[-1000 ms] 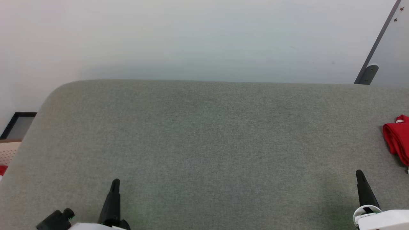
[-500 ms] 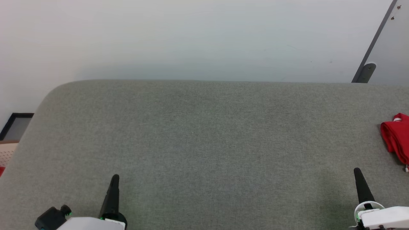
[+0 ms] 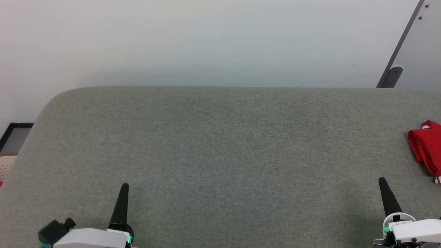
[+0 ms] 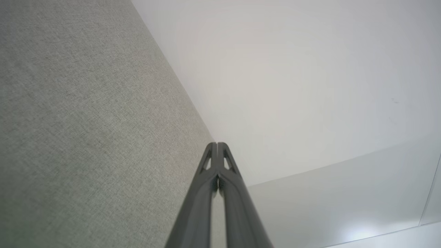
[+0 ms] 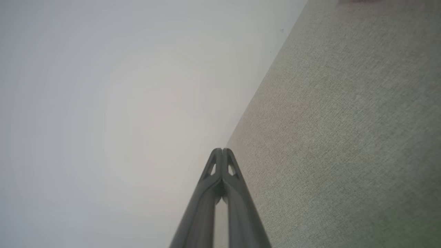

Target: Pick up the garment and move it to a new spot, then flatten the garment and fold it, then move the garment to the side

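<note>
Background: plain pale wall point(image 3: 220, 41); a grey slanted panel point(image 3: 418, 51) at upper right with a dark bracket point(image 3: 391, 77) at its foot. Dark-framed panel point(image 3: 15, 137) low at far left.

Surface: table point(image 3: 220, 137) covered in grey woven fabric, far left corner rounded.

Garment point(image 3: 425, 148): red, folded into a layered packet, lying on the table at the right edge of the head view and partly cut off by it. A bit of white shows at its top and a scrap of red-and-white striped trim at its bottom. No lettering can be seen.

Left hand point(image 3: 124, 186): low at near left, above the fabric, fingers pressed together tip to tip, nothing between them. Green light at its wrist.

Right hand point(image 3: 381, 179): low at near right, fingers likewise closed and empty. The garment lies beyond it and to its right, apart from it, not touching.

Both wrist views: closed fingers pointing toward the table's far edge and the wall.
</note>
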Robot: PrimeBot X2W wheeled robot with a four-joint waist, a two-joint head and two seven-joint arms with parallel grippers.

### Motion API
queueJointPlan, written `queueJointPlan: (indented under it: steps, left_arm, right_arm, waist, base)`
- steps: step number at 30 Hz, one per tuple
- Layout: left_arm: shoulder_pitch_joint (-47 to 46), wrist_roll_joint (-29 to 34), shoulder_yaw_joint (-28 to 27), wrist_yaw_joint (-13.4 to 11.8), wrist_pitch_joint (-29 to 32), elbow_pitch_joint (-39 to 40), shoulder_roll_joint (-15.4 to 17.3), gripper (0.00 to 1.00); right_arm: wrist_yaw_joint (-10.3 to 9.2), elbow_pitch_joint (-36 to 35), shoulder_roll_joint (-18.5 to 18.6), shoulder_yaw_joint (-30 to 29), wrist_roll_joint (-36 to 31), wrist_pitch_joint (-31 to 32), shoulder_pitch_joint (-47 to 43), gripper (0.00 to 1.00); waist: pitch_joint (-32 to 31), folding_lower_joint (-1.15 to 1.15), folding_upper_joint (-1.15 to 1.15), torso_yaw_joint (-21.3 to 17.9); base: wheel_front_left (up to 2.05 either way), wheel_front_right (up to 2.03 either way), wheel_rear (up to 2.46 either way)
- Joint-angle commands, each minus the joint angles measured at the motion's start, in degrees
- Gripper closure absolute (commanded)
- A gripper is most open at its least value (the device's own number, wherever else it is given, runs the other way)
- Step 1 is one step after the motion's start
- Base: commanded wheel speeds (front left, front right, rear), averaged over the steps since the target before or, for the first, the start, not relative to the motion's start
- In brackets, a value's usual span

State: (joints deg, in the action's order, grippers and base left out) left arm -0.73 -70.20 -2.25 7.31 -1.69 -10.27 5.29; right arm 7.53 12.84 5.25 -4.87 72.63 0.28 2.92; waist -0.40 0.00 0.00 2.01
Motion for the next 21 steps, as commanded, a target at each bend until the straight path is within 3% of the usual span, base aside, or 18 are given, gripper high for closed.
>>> queueJointPlan:
  steps: [1,21]
  left_arm:
    - [-1.1,-1.6,-0.3,0.2,0.3,0.1,0.0,1.0]
    - [-3.0,-11.1,-1.1,0.2,3.0,-1.5,-0.4,1.0]
  right_arm:
    - [-0.05,-0.2,-0.1,-0.3,1.5,0.4,1.0,1.0]
    - [-0.06,0.4,-1.1,-1.0,9.2,2.9,2.2,1.0]
  waist:
    - [0.0,0.0,0.0,-0.1]
    - [0.2,0.0,0.0,-0.8]
  base:
    - [0.0,0.0,0.0]
    - [0.0,0.0,0.0]
